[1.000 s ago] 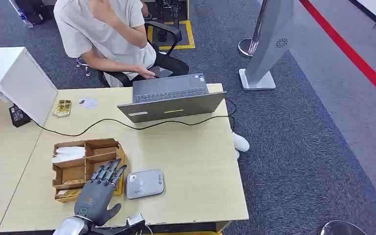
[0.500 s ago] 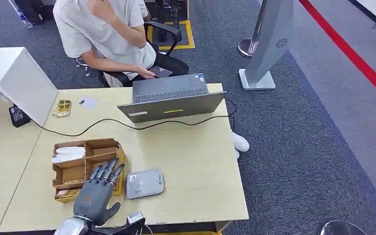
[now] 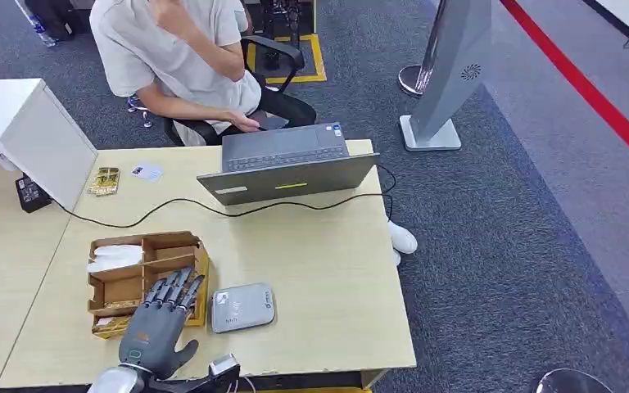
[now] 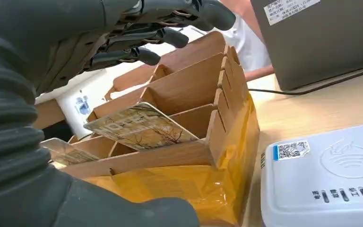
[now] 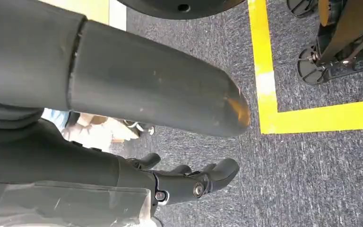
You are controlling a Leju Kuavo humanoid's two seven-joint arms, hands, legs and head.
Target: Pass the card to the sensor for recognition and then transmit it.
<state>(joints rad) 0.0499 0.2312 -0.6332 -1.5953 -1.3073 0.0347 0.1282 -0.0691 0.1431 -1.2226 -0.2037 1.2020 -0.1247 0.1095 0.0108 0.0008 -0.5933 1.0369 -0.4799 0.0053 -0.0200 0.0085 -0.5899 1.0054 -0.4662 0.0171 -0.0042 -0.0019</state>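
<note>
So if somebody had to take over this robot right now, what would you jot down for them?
Left hand: open, fingers spread, holding nothing, above the near end of the wooden card box.
Right hand: hanging low beside the body over carpet, fingers loosely curled, nothing in it.
Card: lying tilted in a near compartment of the box, not gripped.
Sensor: grey reader on the desk, just right of the box, nothing on it.
Done: left hand placed over the box.
Left: grasp a card, hold it to the sensor, then pass it on.

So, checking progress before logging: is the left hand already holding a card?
No: the left hand hovers open above the wooden organizer, and the card lies inside untouched.
</note>
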